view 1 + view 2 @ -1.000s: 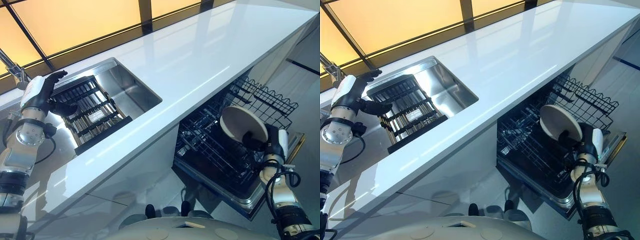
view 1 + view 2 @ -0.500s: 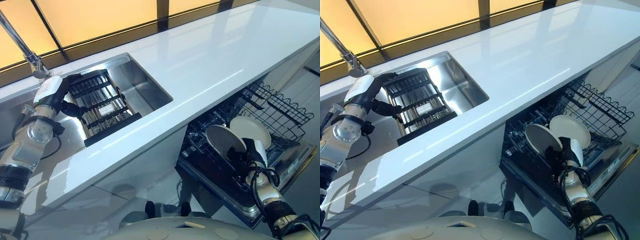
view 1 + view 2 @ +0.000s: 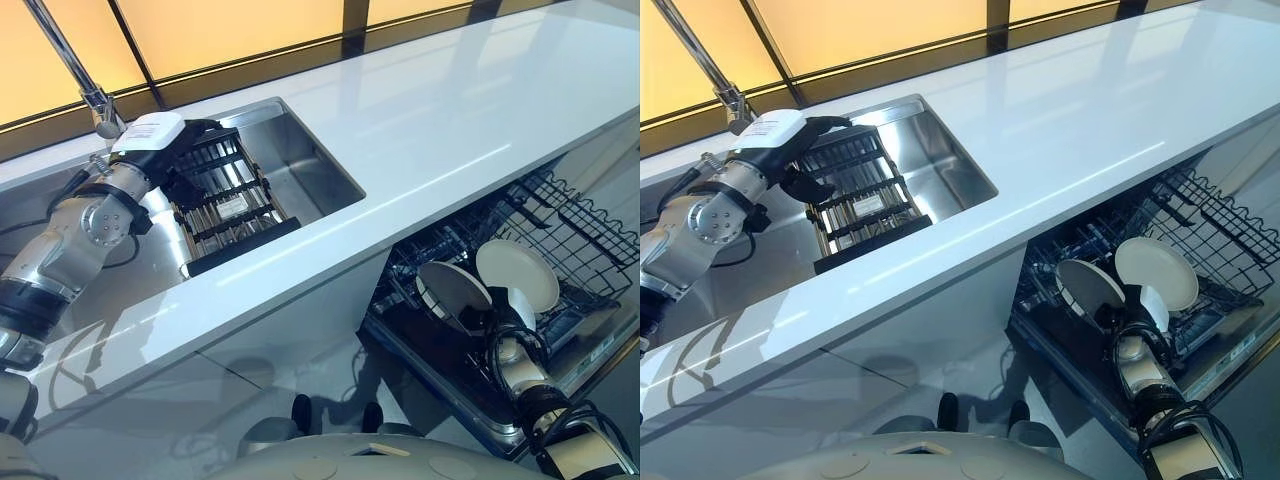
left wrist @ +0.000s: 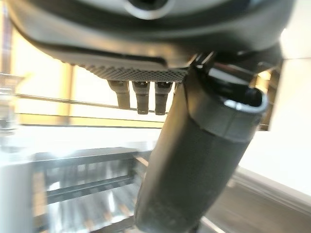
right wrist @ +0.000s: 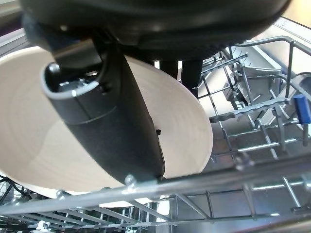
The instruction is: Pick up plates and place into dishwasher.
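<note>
A cream plate (image 3: 447, 288) stands on edge in the open dishwasher's lower rack (image 3: 560, 215), and my right hand (image 3: 497, 305) is shut on it. In the right wrist view the thumb (image 5: 112, 131) lies across the plate's face (image 5: 187, 124) and the fingers go behind it, down among the rack wires. A second white plate (image 3: 520, 272) stands upright just behind the held one. My left hand (image 3: 160, 150) hovers over the black dish rack (image 3: 225, 205) in the sink, fingers relaxed and holding nothing.
The steel sink (image 3: 305, 170) is set into a long white counter (image 3: 450, 110), with a faucet (image 3: 75, 65) at its back left. The dishwasher door (image 3: 440, 380) hangs open below the counter's front edge, with the wire rack pulled out over it.
The camera has shifted. My right hand has lowered the plate into the rack, beside the other plate. My left hand has moved further over the sink's dish rack.
</note>
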